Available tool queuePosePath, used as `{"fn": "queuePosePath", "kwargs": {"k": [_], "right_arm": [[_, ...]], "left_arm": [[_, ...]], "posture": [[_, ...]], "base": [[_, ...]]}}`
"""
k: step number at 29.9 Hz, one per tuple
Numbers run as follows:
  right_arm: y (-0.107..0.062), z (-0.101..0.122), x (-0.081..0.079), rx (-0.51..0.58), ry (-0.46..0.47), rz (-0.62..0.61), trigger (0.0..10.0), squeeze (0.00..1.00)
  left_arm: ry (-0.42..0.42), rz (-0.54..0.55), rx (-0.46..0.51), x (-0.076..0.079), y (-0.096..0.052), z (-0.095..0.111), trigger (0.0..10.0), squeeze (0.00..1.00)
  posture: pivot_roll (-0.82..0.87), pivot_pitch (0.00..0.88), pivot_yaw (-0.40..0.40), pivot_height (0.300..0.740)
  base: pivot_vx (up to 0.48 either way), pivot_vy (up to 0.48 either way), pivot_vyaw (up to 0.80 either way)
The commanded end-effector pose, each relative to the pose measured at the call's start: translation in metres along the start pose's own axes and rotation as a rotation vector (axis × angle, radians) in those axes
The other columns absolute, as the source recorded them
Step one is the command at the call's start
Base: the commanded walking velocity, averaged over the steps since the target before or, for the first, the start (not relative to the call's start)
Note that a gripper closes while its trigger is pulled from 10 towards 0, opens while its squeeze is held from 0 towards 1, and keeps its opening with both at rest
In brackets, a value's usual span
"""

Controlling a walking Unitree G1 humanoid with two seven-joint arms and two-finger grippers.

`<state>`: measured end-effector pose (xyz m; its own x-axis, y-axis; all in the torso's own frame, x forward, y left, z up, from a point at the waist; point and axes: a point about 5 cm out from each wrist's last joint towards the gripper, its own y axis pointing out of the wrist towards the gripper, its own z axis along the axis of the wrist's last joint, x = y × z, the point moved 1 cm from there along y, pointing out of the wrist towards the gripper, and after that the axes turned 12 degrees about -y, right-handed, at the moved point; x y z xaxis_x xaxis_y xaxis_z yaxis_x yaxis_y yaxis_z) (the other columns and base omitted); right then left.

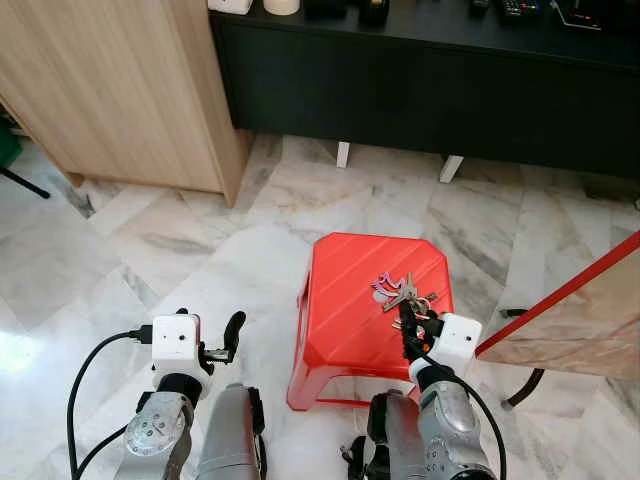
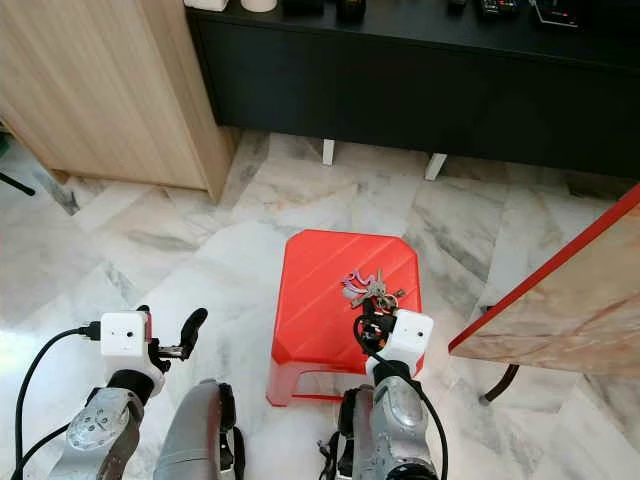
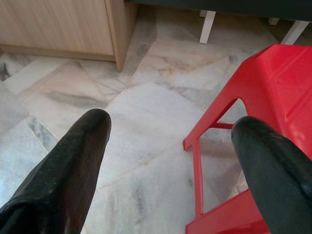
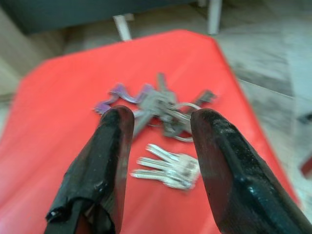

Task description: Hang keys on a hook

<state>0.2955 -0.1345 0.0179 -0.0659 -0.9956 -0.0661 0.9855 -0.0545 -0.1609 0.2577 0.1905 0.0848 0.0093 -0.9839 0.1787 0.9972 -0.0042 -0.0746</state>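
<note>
A glossy red plastic stool [image 1: 370, 290] carries silver metal keys [image 4: 168, 168] with what looks like a purple tag [image 4: 117, 95]; the floor [image 1: 180, 240] is grey-veined white marble.

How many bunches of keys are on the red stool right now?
2, it seems: a larger bunch with a purple tag mid-stool, and a smaller silver set nearer the open right gripper. Whether one ring joins them is unclear.

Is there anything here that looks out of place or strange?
Yes, the keys lie in a loose bunch on the seat of a red plastic stool, an odd spot for keys. The open right gripper hovers just over them. The left gripper, also open, hangs beside the stool over the marble floor.
</note>
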Motion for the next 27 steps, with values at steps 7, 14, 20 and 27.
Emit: {"fn": "queuePosePath", "kwargs": {"k": [7,14,20,27], "right_arm": [[-0.005,-0.02,0.005,-0.129,0.004,-0.014,10.0,0.0],[0.0,-0.022,0.006,-0.175,0.013,-0.016,10.0,0.0],[0.003,-0.021,0.01,-0.192,0.012,-0.029,10.0,0.0],[0.002,-0.026,0.013,-0.224,0.016,-0.037,10.0,0.0]], "left_arm": [[0.02,0.012,-0.032,-0.002,-0.004,-0.009,10.0,0.0],[0.021,0.016,-0.032,-0.004,-0.004,-0.008,10.0,0.0],[0.024,0.02,-0.031,-0.005,-0.004,-0.008,10.0,0.0],[0.023,0.02,-0.031,-0.005,-0.004,-0.008,10.0,0.0]], "posture": [[0.12,0.255,-0.06,0.622],[0.13,0.256,-0.058,0.622],[0.13,0.256,-0.058,0.622],[0.13,0.256,-0.058,0.622]], "base": [[0.0,0.0,0.0],[0.0,0.0,0.0],[0.0,0.0,0.0],[0.0,0.0,0.0]]}}
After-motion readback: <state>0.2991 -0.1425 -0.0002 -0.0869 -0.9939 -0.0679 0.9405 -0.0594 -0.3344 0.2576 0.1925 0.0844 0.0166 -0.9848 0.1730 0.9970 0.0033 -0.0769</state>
